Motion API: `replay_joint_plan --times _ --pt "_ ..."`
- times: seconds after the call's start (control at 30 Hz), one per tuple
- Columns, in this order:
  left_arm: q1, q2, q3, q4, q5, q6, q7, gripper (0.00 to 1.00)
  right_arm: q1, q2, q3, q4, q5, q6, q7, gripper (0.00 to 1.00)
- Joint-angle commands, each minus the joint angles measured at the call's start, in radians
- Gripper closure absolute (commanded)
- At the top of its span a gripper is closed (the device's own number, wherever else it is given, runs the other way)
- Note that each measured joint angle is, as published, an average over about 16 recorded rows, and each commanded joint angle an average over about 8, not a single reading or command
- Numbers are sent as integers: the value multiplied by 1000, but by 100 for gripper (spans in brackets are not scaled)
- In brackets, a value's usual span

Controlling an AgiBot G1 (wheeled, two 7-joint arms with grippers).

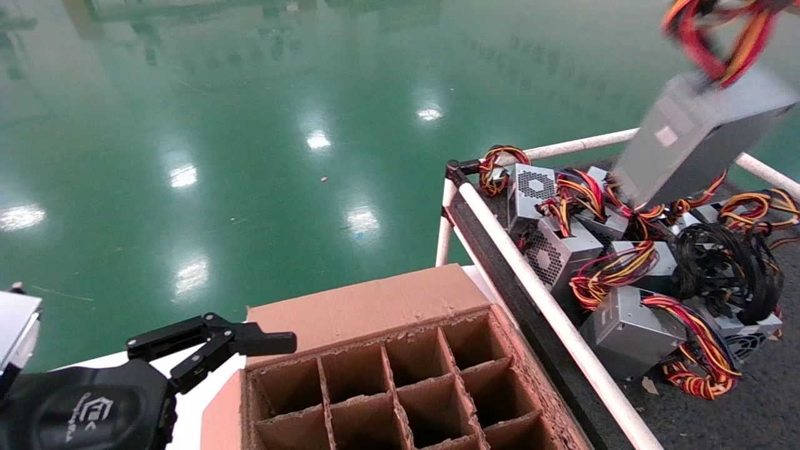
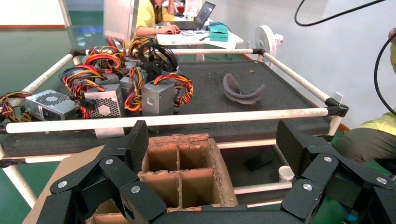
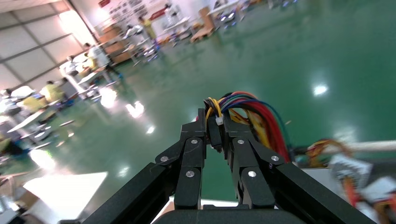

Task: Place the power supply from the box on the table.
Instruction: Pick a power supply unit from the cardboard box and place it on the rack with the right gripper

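Observation:
The grey power supply (image 1: 694, 137) hangs tilted in the air above the far part of the table (image 1: 750, 400), held by its red, yellow and black wires (image 1: 719, 37). My right gripper (image 3: 214, 126) is shut on that wire bundle (image 3: 252, 112); only a bit of the metal case shows in the right wrist view. The brown cardboard box (image 1: 375, 306) with divider cells stands at the near middle, and the cells that show are empty. My left gripper (image 1: 237, 340) is parked at the near left beside the box (image 2: 187, 158), open (image 2: 215, 144) with nothing between its fingers.
Several other power supplies (image 1: 625, 331) with coloured wire loops and a black cable bundle (image 1: 725, 262) lie on the table's left part. A white pipe rail (image 1: 550, 306) runs between box and table. A grey curved piece (image 2: 243, 91) lies on the felt. Green floor lies beyond.

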Motion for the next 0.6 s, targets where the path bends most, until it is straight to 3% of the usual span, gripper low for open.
replay_joint_plan --times 0.03,0.37,0.6 --pt "0 0 0 0 0 0 0 0 32 17 6 -52 -18 -15 -34 100" --pt "0 0 1 0 0 0 0 0 221 74 6 -216 -97 -110 -139 100" --pt "0 0 1 0 -1 0 1 0 231 155 -46 -224 -30 -149 -143 100"
